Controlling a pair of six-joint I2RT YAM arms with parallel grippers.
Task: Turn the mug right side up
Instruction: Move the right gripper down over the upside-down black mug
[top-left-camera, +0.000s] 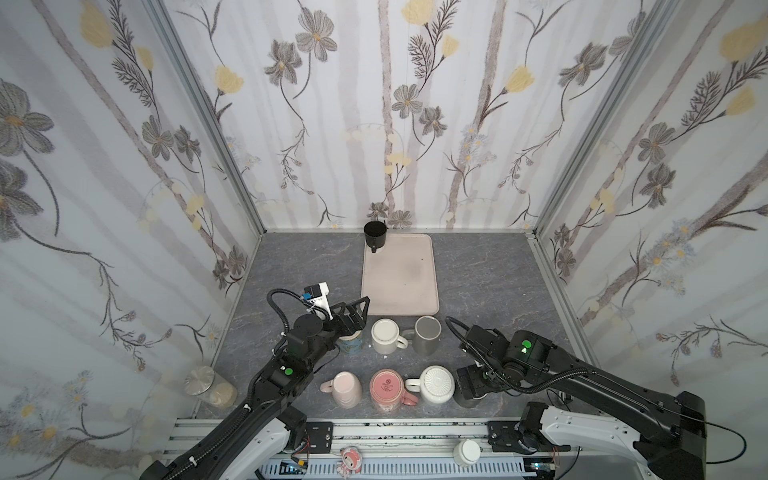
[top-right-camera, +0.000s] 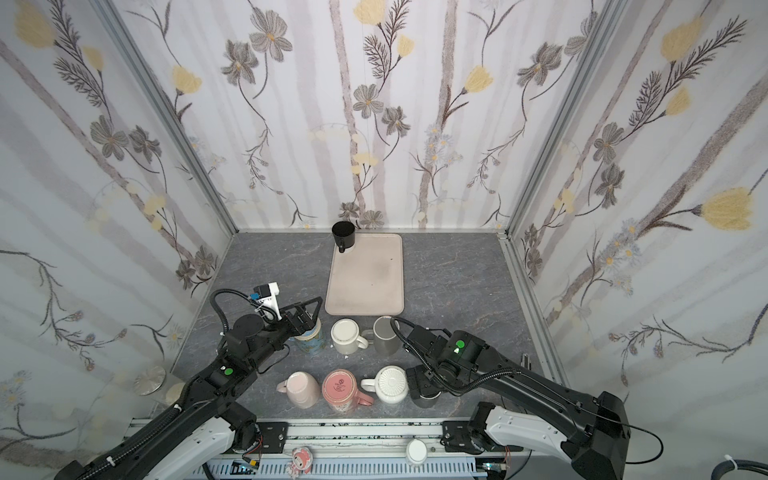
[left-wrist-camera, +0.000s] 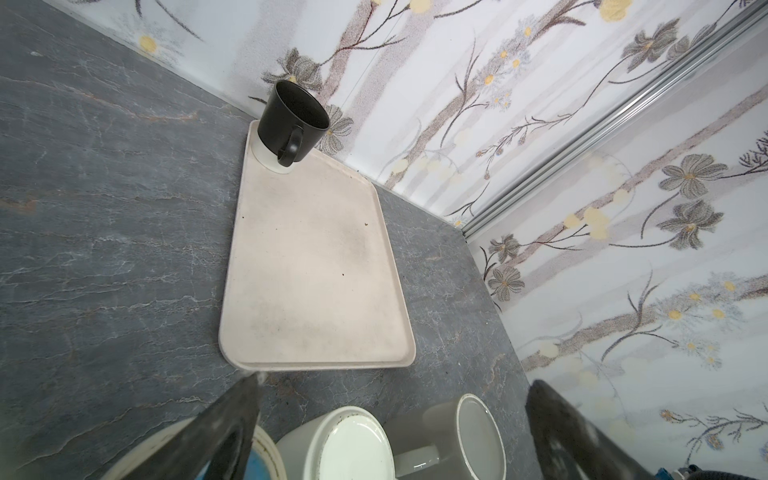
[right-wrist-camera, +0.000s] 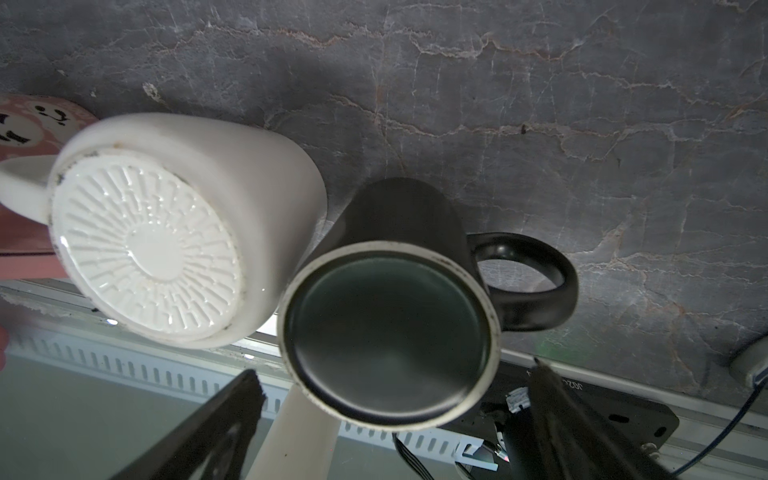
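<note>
A black mug stands upside down at the front right of the table, its pale-rimmed base facing up and its handle pointing sideways. My right gripper hangs just above it, open, with a finger on either side of the base and neither touching it. In both top views that gripper hides most of the mug. My left gripper is open and empty above a blue patterned mug.
Upside-down mugs crowd the front: a white ribbed-base one against the black mug, a pink printed one, a pale pink one, a white one and a grey one. A beige tray behind carries an upright black mug.
</note>
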